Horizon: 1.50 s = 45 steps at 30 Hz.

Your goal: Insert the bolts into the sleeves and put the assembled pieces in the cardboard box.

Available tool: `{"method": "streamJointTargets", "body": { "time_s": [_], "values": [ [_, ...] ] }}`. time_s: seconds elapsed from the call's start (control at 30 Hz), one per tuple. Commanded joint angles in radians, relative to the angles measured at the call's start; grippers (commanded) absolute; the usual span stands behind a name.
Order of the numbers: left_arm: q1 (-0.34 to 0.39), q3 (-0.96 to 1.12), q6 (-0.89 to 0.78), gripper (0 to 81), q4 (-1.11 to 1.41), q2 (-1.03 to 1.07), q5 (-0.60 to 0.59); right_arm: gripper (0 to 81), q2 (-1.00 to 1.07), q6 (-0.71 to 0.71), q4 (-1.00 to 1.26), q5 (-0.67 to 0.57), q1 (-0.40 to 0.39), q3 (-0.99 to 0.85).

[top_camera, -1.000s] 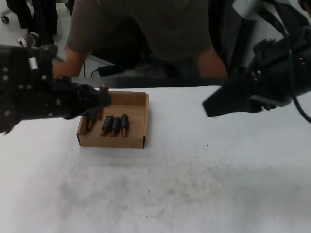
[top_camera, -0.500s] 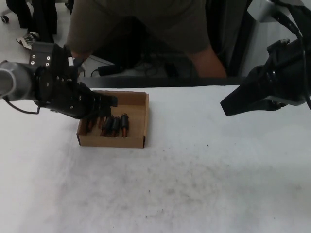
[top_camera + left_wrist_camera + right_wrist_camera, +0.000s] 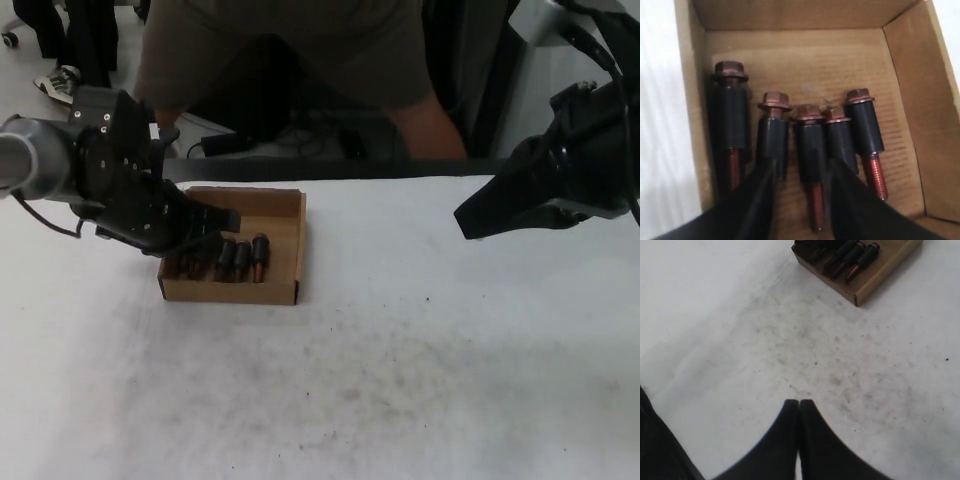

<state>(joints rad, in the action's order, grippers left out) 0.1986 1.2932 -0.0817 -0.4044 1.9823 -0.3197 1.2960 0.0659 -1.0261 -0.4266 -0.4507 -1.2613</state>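
Since a second ago the left gripper has come down from above the cardboard box into its left part, and the right gripper has drawn back to the right.

From the high view, bolts in dark sleeves lie side by side in the box on the white bench. The right gripper hangs well apart from the box.

From the left wrist view, five copper-coloured bolts sit in black sleeves on the box floor. The left gripper's fingers are spread, grasping nothing.

From the right wrist view, the right gripper is pressed closed and empty above the bench, with the box farther off.
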Motion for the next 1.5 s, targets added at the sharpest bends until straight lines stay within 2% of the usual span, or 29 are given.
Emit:
{"method": "streamJointTargets", "body": {
  "time_s": [0.0,0.07,0.2,0.23,0.4,0.53,0.67,0.8,0.93,1.13,1.23,1.47],
  "values": [
    [0.004,0.009,-0.001,30.4,-0.063,-0.031,-0.026,0.2,-0.01,0.006,-0.019,-0.005,0.003,-0.007],
    [0.004,0.009,-0.001,24.4,-0.12,-0.049,-0.044,0.2,-0.012,0.006,-0.045,-0.005,0.003,-0.007],
    [0.004,0.009,0.039,3.2,-0.216,-0.103,-0.096,0.2,-0.038,0.024,-0.099,0.002,0.003,-0.003],
    [0.004,0.006,0.052,1.1,-0.228,-0.12,-0.099,0.2,-0.049,0.024,-0.102,0.006,0.003,-0.002],
    [0.021,-0.042,0.076,0.8,-0.25,-0.273,-0.102,0.2,-0.148,0.021,-0.105,0.091,0.003,0.034],
    [0.055,-0.143,0.099,0.8,-0.241,-0.431,-0.088,0.2,-0.267,-0.042,-0.079,0.159,0.003,0.118],
    [0.124,-0.296,0.109,0.8,-0.196,-0.625,-0.093,0.2,-0.41,-0.149,-0.007,0.215,0.003,0.26],
    [0.224,-0.481,0.099,0.8,-0.129,-0.81,-0.093,0.2,-0.552,-0.227,0.08,0.261,0.001,0.413],
    [0.328,-0.674,-0.012,0.8,-0.001,-0.969,-0.08,0.2,-0.71,-0.314,0.188,0.293,0.001,0.594],
    [0.448,-0.944,-0.233,0.8,0.229,-1.122,0.061,0.2,-0.881,-0.556,0.266,0.316,0.001,0.82],
    [0.478,-1.058,-0.308,0.8,0.309,-1.133,0.098,0.2,-0.928,-0.627,0.269,0.316,0.001,0.913],
    [0.481,-1.262,-0.488,0.8,0.454,-1.126,0.101,0.2,-0.948,-0.693,0.29,0.316,0.001,1.059]
  ]
}}
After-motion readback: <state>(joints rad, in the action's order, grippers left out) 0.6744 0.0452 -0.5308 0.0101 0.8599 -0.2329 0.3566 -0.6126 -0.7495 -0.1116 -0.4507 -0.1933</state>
